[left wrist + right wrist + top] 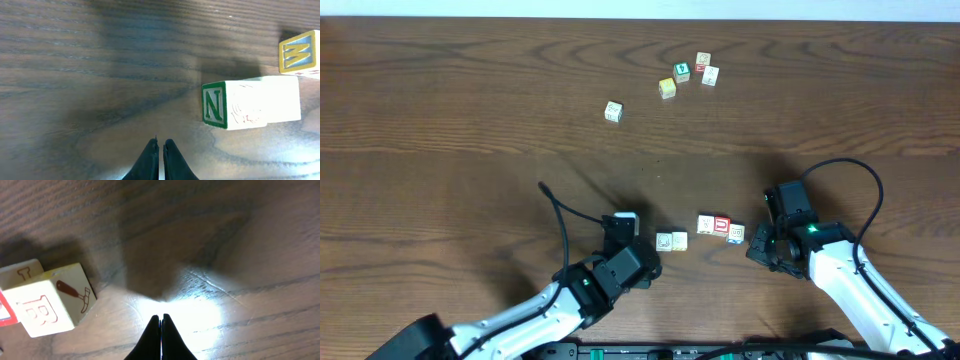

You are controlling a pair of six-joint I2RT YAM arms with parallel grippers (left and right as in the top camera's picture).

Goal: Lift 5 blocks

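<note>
The red block [722, 226] sits on the table [470, 120] in the middle of a touching trio. A pale block [706, 225] is against its left side. The B block [735, 234] is against its right, a little nearer the arms. Left of the red block, past the pale one and a small gap, the N block [664, 241] and its neighbour [679, 240] stand side by side, touching. All five rest on the wood.

The left claw [160, 145] is farther left of the red block, beyond the N block. Its fingers are pressed together with nothing between them. The N block and its neighbour stand between this claw and the red block, clear of the fingers.

The right claw [161, 317] is to the red block's right, past the B block, and it too is closed and empty. The B block, with a hammer picture on one side, stands between it and the red block and does not touch it.

Well beyond the red block, toward the back edge, four more cubes cluster: a green cube [681, 72], a yellow cube [667, 88] and two pale cubes [703, 61] [710, 75]. A lone cube [612, 111] lies left of that cluster. A black cable [860, 190] loops over the right arm.
</note>
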